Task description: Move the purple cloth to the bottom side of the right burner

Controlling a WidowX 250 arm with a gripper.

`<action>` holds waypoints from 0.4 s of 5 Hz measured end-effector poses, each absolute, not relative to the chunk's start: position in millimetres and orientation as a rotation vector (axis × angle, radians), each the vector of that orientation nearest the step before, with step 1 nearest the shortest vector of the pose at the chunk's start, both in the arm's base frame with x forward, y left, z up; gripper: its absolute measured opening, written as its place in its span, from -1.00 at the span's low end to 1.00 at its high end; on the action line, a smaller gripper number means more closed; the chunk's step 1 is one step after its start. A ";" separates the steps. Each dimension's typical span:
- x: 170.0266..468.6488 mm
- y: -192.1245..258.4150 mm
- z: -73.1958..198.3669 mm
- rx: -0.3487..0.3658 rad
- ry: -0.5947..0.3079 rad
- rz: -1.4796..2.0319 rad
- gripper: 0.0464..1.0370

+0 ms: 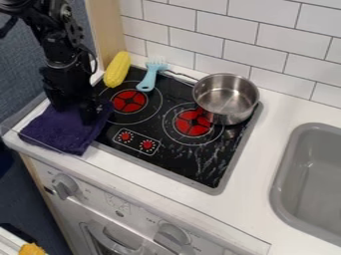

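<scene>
Purple cloth (53, 130) bunched at L end of counter (266, 172), R edge onto stove (180, 164), L of L burner (129, 100). Tool (77, 110) right over cloth; spread open. Steel pot (225, 99) at back R of stove, by R burner (192, 123). Corn (117, 69) + blue brush (150, 75) at back L. Sink (313, 174) far R.
</scene>
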State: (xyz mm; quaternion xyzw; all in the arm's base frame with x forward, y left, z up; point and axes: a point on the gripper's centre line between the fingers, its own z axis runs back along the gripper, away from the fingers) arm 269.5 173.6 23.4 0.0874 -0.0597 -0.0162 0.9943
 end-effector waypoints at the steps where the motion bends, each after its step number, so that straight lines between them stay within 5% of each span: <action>1: 275.3 162.3 36.5 0.108 -0.155 -0.058 0.92; 2: 289.4 155.4 86.0 0.061 -0.227 -0.103 0.92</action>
